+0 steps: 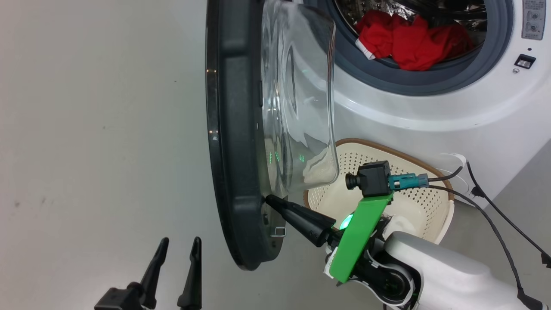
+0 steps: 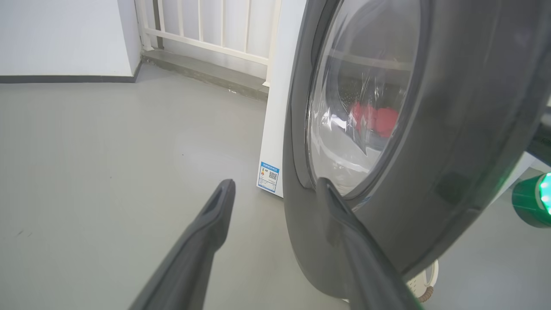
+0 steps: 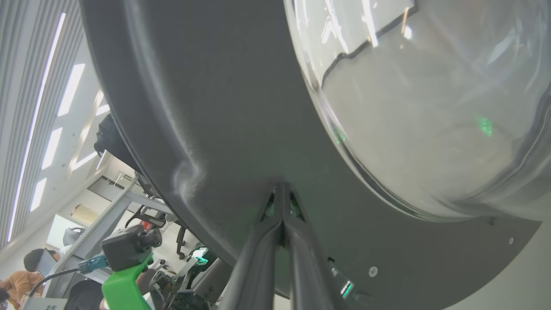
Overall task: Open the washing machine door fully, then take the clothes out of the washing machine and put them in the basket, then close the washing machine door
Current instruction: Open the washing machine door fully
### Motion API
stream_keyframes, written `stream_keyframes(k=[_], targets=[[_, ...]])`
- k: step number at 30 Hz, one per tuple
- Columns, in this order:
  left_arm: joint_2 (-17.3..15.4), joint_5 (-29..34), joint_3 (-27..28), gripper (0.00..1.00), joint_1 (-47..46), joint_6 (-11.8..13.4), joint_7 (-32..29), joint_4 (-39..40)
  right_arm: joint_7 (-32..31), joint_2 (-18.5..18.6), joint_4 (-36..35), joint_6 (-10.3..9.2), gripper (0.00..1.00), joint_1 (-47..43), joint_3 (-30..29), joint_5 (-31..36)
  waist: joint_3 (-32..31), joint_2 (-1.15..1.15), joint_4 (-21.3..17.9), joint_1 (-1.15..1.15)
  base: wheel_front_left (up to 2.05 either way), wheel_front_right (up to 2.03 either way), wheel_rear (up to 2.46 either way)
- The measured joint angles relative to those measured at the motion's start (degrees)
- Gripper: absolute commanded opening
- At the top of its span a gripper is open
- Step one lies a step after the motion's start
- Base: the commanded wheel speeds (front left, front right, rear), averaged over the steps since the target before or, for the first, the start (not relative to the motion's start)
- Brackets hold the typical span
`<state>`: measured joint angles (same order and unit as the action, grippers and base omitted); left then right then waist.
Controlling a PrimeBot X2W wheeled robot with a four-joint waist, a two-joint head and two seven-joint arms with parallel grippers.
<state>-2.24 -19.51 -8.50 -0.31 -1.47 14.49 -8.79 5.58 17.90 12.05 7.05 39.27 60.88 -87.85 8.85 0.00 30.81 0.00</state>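
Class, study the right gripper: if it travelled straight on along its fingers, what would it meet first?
The washing machine door. The right gripper, fingers pressed together, points at the door's dark inner rim beside the glass bowl. Its tips seem to touch the rim, though contact is hard to confirm.

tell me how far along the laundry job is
Done: the washing machine door stands swung well open. In hand: the right hand, fingers shut, presses its tips on the door's inner face, apparently pushing it wider. To do: the red clothes lie in the drum, the basket shows none, and the door needs closing.
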Motion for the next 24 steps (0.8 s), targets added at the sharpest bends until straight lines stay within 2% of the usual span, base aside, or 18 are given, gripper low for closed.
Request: stream_keyframes(k=[8,9,10,11,13,14,15,16,17,24], targets=[[0.0,0.0,0.0,1.0,0.4,0.0,0.0,0.0,2.1,0.2,0.6,0.0,0.0,0.3,1.4,-0.4,-0.5,0.0,-0.1,0.0,0.0,0.0,0.0],[0.0,0.0,0.0,1.0,0.4,-0.1,0.0,-0.1,2.5,0.3,0.9,0.0,0.11,0.3,1.5,-0.4,-0.6,0.0,-0.2,0.0,0.0,0.0,0.0],[0.0,0.1,0.0,1.0,0.4,-0.1,0.0,-0.2,2.9,0.5,1.2,0.0,0.31,0.3,1.7,-0.4,-0.7,0.0,-0.2,0.0,0.0,0.0,0.0],[0.0,0.2,0.0,1.0,0.4,-0.1,0.0,-0.4,3.2,0.8,1.4,0.0,0.4,0.2,1.8,-0.4,-0.8,0.0,-0.3,0.0,0.0,0.0,0.0],[0.0,0.3,0.1,1.0,0.4,-0.2,0.0,-0.7,3.9,1.5,1.8,0.0,0.49,-0.3,1.8,-0.8,-1.1,0.0,-0.4,0.0,0.0,0.0,0.0],[0.0,0.4,0.1,1.0,0.4,-0.6,0.0,-0.9,4.3,1.8,2.1,0.0,0.73,-0.6,1.8,-0.9,-1.2,0.0,-0.5,0.0,0.0,0.0,0.0],[0.0,0.4,0.1,1.0,0.4,-0.7,0.0,-1.1,4.7,2.2,2.4,0.01,0.73,-1.0,1.8,-0.9,-1.4,0.0,-0.5,0.0,0.0,0.0,0.0],[0.0,0.5,0.2,1.0,0.4,-1.0,0.0,-1.3,5.2,2.6,2.7,0.0,0.95,-1.5,1.7,-0.9,-1.5,0.0,-0.6,0.0,0.0,0.0,0.0],[0.0,0.8,0.3,1.0,0.4,-1.1,0.0,-1.5,5.6,3.1,3.0,0.01,1.0,-2.2,1.7,-0.9,-1.7,0.0,-0.7,0.0,0.0,0.0,0.0],[0.0,1.4,0.8,1.0,0.4,-2.1,0.0,-2.7,7.7,6.1,5.4,0.01,1.0,-7.5,1.1,-0.4,-3.0,0.0,-1.2,0.0,0.0,0.0,0.0]])
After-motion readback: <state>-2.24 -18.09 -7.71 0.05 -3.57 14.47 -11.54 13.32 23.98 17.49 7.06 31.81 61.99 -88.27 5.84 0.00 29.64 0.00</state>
